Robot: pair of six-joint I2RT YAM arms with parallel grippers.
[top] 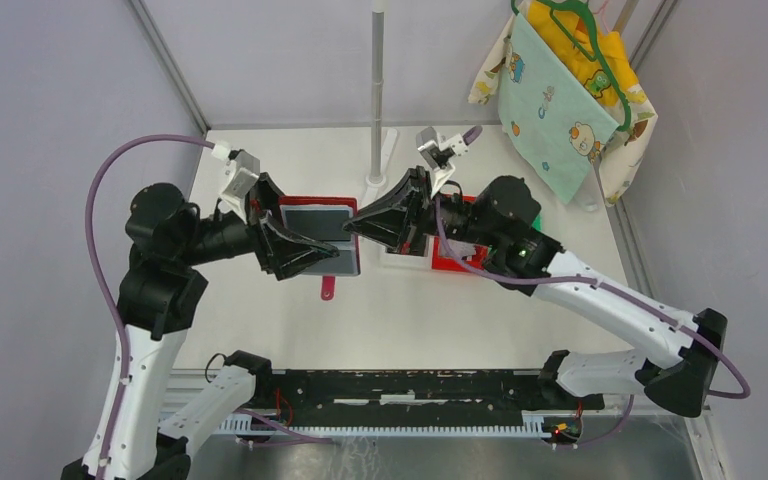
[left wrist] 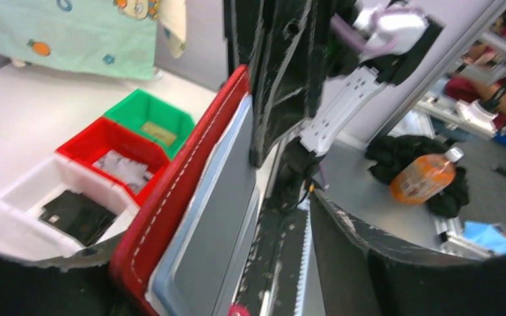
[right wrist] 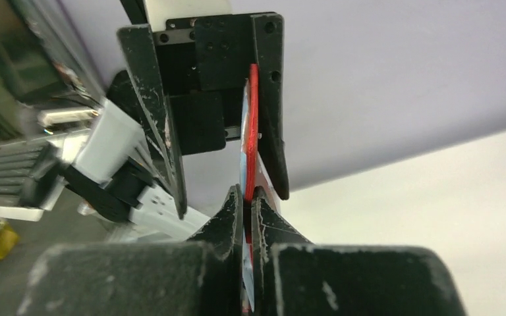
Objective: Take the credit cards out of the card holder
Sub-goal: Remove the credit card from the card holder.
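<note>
your right end effector (right wrist: 247, 197) clamps the card holder (left wrist: 184, 178), left end effector (top: 295, 228) jaws apart; flat cards already lie out in the bins.

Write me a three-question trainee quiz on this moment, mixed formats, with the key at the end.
1. True or false: the right gripper is pinched shut on the edge of the card holder.
2. Multiple choice: the left gripper has its jaws A) apart, with the holder between them; B) shut on a loose card; C) out of every view.
3. Fill in: in the left wrist view, the bin between the white bin and the green bin is coloured ____.
Key: 1 true; 2 A; 3 red, the red bin.
</note>
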